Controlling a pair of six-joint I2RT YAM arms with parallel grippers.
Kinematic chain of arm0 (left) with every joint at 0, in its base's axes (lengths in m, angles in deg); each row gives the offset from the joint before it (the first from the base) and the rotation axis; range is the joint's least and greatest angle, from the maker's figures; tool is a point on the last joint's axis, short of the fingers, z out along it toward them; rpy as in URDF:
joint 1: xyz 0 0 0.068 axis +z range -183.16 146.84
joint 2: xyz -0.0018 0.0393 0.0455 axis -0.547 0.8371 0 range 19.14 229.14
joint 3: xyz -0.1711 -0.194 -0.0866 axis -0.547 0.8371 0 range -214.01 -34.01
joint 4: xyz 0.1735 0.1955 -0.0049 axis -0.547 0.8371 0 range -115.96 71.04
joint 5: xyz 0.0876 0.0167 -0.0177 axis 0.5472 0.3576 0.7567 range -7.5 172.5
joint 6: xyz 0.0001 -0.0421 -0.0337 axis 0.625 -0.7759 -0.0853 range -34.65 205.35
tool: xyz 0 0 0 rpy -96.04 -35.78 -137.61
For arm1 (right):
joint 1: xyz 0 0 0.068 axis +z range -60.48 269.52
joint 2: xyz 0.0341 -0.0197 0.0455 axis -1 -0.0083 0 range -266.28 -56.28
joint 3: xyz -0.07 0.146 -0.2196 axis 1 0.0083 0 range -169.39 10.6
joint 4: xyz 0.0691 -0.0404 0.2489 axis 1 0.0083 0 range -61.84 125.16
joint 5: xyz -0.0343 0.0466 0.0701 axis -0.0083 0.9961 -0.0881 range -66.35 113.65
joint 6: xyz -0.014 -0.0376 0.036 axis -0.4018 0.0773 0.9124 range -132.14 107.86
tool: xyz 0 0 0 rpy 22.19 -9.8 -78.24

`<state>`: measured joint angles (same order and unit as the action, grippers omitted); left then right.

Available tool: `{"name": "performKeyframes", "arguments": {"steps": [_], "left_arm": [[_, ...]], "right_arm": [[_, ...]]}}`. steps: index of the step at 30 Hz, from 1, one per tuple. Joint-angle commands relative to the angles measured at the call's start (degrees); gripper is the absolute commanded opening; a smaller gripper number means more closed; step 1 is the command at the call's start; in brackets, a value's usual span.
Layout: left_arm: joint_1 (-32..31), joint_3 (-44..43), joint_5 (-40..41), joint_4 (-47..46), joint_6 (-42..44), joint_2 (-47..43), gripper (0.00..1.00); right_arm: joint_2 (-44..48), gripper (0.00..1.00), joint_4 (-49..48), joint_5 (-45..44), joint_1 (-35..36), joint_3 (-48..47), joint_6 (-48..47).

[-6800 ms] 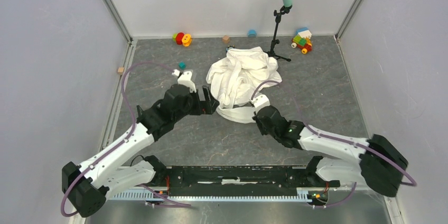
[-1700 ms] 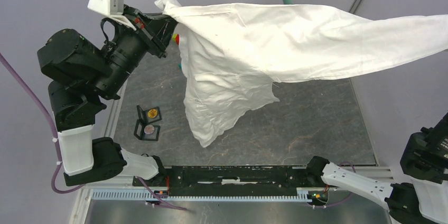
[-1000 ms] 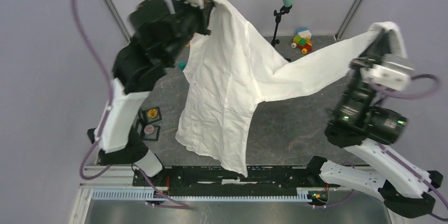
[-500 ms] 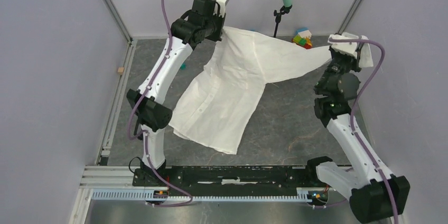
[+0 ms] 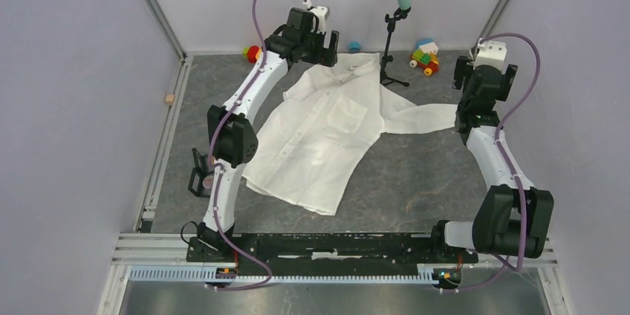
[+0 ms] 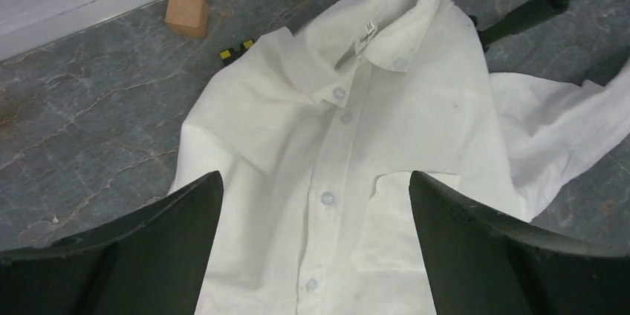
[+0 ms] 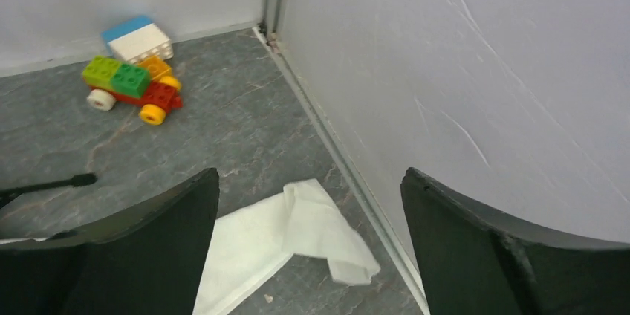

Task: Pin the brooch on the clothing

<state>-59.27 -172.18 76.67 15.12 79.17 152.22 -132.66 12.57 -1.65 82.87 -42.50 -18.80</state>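
The clothing, a white button-up shirt [image 5: 327, 129], lies spread face up on the grey table, collar [image 6: 386, 33] at the far end and chest pocket [image 6: 394, 218] showing. My left gripper [image 5: 325, 39] hangs open above the collar and button line [image 6: 313, 181], holding nothing. One sleeve [image 5: 423, 118] stretches right; its cuff [image 7: 297, 233] rests on the floor below my open, empty right gripper [image 7: 309, 174], which is near the right wall [image 5: 483, 81]. A small black open case [image 5: 197, 174] sits left of the shirt, partly behind my left arm; I cannot make out the brooch.
A black stand [image 5: 390, 47] with a green pole stands right behind the shirt's shoulder. A brick toy car [image 7: 134, 70] sits at the back right, a red-yellow toy [image 5: 252, 53] at the back left, a wooden cube [image 6: 186, 14] near the collar. The side wall [image 7: 446, 70] is close on the right.
Both grippers have gone from shut on the shirt to open. The shirt has dropped from hanging between them to lying flat on the table.
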Motion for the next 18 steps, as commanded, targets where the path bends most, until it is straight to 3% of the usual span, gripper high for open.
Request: {"name": "performKeyframes", "arguments": {"steps": [1, 4, 9, 13, 18], "left_arm": [[-1.10, 12.20, -3.83, -9.42, -3.99, -14.00, 1.00], [-3.03, 30.84, -5.14, -16.20, -7.71, -24.76, 1.00], [-11.47, 59.21, -4.86, -24.69, -13.67, -38.85, 1.00], [-22.99, 72.08, 3.07, -26.29, -17.96, -46.47, 1.00], [-38.87, 80.83, 18.51, -25.99, -24.43, -50.98, 0.97]], "right_arm": [[5.39, 0.98, 9.99, 9.28, 0.15, -4.98, 5.60], [9.14, 0.98, 14.18, 15.44, 0.18, -2.30, 8.90], [14.84, 0.98, 14.70, 35.27, 0.90, 8.47, 15.20], [18.04, 0.98, 17.38, 40.29, 5.71, 15.10, 16.40], [23.24, 0.98, 19.29, 36.98, 15.18, 21.78, 18.01]]}}
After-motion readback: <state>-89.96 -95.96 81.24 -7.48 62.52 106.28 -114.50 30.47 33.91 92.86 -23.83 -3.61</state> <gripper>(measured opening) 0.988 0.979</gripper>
